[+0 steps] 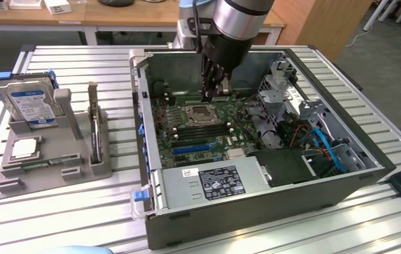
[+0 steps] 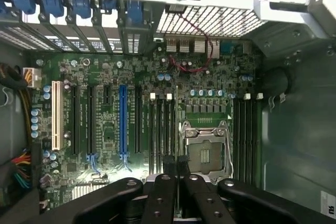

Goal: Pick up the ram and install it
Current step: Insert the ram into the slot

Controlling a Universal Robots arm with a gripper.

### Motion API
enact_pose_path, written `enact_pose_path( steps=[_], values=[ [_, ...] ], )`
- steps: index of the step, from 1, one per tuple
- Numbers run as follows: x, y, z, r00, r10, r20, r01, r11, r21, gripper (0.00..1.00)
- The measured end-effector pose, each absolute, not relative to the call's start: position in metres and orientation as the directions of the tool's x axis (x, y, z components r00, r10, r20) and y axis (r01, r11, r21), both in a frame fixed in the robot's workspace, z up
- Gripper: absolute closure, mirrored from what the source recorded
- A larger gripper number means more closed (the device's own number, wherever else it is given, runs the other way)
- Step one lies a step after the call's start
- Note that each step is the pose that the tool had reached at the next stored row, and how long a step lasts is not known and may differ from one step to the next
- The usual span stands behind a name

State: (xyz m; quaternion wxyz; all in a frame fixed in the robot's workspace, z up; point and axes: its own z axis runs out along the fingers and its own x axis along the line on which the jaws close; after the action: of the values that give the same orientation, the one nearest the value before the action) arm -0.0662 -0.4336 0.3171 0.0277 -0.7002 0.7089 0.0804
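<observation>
Tool (image 1: 213,96) fingers nearly closed, held item indeterminate, lowered inside computer case (image 1: 257,206), above motherboard (image 1: 186,135) memory slots (image 2: 160,129)

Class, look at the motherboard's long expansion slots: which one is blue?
The blue slot, flanked by black slots; apart from one white slot, all others are black.

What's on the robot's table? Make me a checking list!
Surface: slatted metal table with an open computer case and a grey holder.
Job's things: one ram stick lies in the holder; the slots on the board look empty.
Clutter: hard drive, upright card, square chip in the holder.
Grippers: the gripper is shut, low inside the case over the board. Whether it holds anything is unclear.
Cables: blue and orange cables in the case; a red wire on the board.
Surroundings: wooden desks behind the table.
</observation>
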Motion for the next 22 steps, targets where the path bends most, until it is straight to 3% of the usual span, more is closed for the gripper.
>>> enact_pose_path(
  steps=[22],
  values=[
    [-0.056,-0.433,0.28,-0.016,-0.989,-0.146,-0.998,0.007,0.06,0.88]
  ],
)
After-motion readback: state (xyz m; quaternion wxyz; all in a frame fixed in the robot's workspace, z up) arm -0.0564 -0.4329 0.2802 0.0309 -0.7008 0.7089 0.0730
